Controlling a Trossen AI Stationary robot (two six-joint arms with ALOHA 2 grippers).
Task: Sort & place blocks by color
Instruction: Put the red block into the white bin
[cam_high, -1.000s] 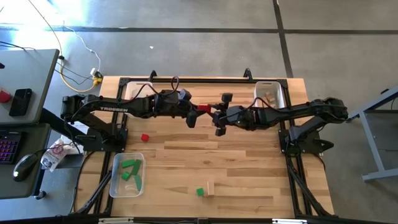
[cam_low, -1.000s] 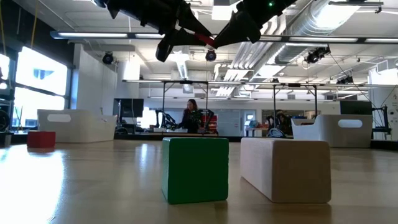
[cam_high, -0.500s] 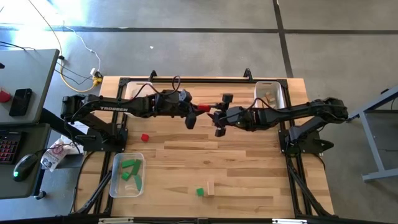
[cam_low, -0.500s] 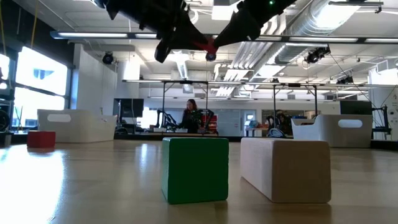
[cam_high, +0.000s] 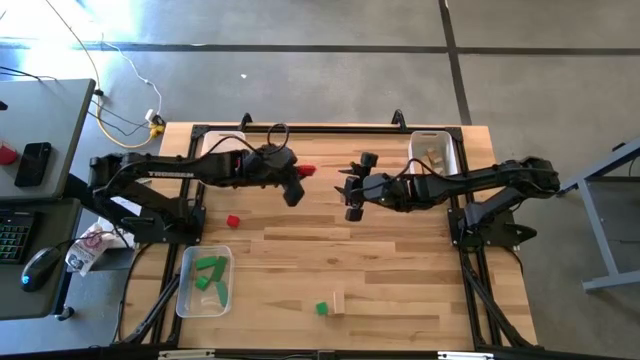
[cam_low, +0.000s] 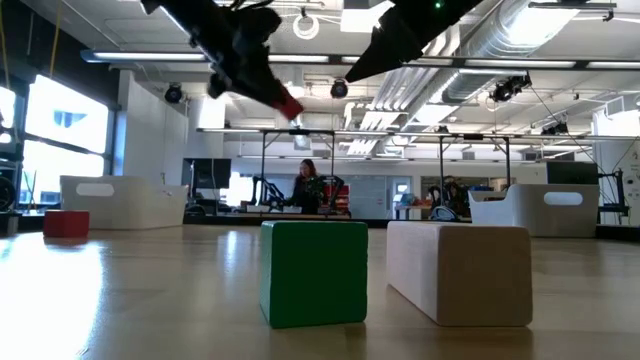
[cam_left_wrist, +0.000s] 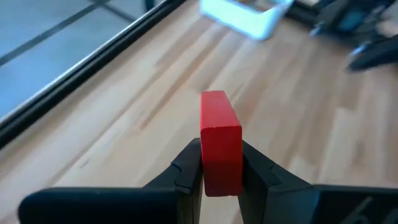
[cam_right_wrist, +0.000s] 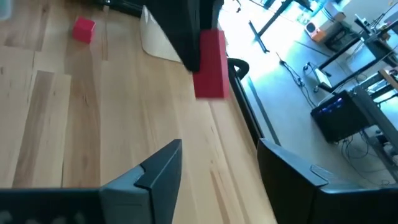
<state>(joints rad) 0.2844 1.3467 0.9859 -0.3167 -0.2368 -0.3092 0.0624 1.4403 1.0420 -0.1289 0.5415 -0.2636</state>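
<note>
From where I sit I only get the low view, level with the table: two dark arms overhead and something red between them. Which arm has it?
Observer: The left one. Its wrist view shows the left gripper with both fingers pressed on a red block.
Operator: And the other arm?
Observer: The right gripper is empty, its fingers apart, facing that block from close by.
Operator: Is there a place for green pieces?
Observer: From above, a clear tray on the left arm's side, near your camera's edge of the table, holds several green blocks.
</note>
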